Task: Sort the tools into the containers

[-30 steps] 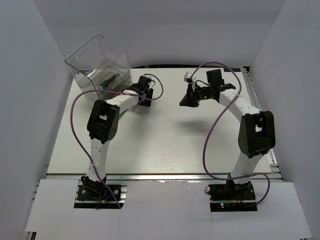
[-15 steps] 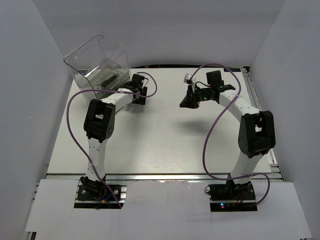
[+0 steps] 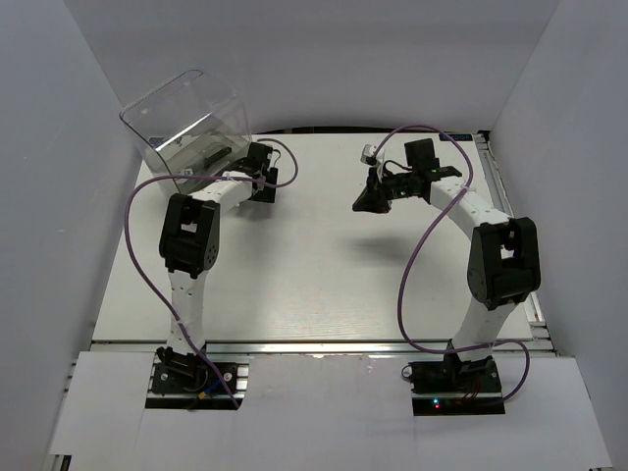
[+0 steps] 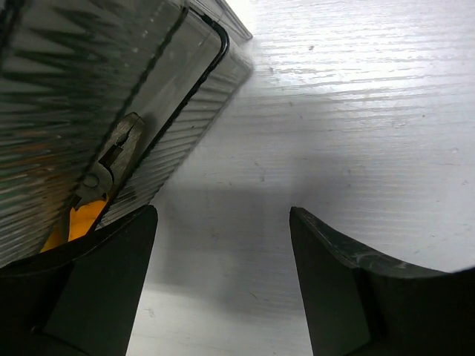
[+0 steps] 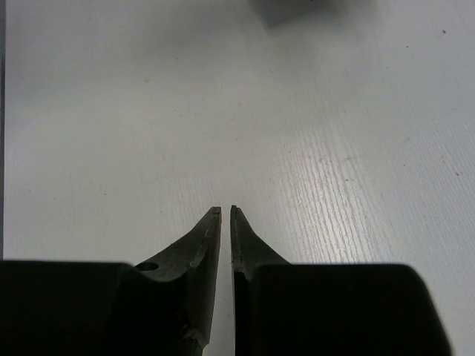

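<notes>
left gripper (image 4: pixel 223 215) wide, seemingly against cabinet (image 4: pixel 89 89)

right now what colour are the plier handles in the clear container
Orange; the pliers show best in left wrist view.

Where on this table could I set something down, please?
The middle of the table, between the left arm and right arm, is bare, and the far centre ahead of the right gripper. Crowded: the far-left corner, where the left gripper sits beside the clear drawer cabinet.

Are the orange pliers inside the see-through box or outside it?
Inside. In the left wrist view the pliers show through the ribbed clear wall of the box.
</notes>
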You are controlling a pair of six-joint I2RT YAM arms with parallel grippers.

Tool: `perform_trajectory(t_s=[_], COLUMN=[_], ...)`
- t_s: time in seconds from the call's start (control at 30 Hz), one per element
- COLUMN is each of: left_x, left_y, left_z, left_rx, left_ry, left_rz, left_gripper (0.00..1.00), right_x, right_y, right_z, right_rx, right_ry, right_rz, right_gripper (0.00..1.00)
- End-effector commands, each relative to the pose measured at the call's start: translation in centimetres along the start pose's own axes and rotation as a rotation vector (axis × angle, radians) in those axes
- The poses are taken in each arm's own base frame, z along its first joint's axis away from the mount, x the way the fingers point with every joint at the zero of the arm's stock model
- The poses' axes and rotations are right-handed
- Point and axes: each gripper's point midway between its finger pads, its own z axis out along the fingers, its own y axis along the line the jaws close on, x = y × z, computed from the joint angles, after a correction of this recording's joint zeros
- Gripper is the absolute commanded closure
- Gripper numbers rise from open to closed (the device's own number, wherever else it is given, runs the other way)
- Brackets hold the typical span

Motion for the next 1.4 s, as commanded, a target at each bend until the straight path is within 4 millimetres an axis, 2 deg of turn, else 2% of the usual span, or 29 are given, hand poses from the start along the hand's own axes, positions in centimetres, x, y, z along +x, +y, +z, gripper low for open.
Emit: perform_trajectory(t_s=[0.0,0.17,0.23,0.47,0.73,0.97,1.1,1.17,1.2,1.3,1.33,1.37], left_x=[-4.6,-5.2,-4.9,-5.9,-5.2,-7.2,-7.9,-7.8,-7.3,-7.5,-7.4,-7.2], left_y=[3.8,4.7,4.6,4.2,4.7,3.9,1.4,0.0,-0.8,-2.1,-2.2,-2.6], left_z=[-3.1,-3.1,-3.1,-3.1,-3.1,-4.7,-7.5,-8.9,-9.5,-12.8,-14.6,-15.7], left_rx=[-0.074,-0.091,-0.08,-0.047,-0.016,0.06,0.225,0.314,0.357,0.473,0.512,0.55], left_ry=[-0.111,-0.134,-0.136,-0.183,-0.181,-0.241,-0.283,-0.29,-0.282,-0.293,-0.309,-0.306], left_rz=[-0.015,0.131,0.158,0.234,0.234,0.221,0.183,0.155,0.13,0.039,0.029,-0.009], left_gripper=[0.16,0.14,0.13,0.13,0.13,0.13,0.13,0.02,0.02,0.02,0.02,0.02], right_x=[-2.0,-1.9,-1.9,-2.1,-2.0,-2.3,-2.4,-2.2,-2.3,-2.4,-1.9,-2.7], right_y=[0.3,0.4,0.4,0.4,0.6,0.6,0.8,0.7,0.9,0.4,0.3,0.0], right_z=[-0.8,-0.8,-0.8,-0.9,-1.1,-1.3,-1.7,-2.1,-2.4,-3.3,-3.7,-4.3], right_rx=[0.005,0.006,0.004,0.008,0.009,0.011,0.021,0.034,0.04,0.083,0.102,0.122], right_ry=[-0.042,-0.04,-0.04,-0.041,-0.04,-0.041,-0.026,-0.011,-0.006,0.038,0.072,0.072], right_rz=[-0.044,-0.04,-0.04,-0.045,-0.047,-0.052,-0.074,-0.069,-0.072,-0.067,-0.048,-0.063], right_gripper=[0.84,0.84,0.84,0.84,0.84,0.84,0.84,0.83,0.83,0.81,0.8,0.78])
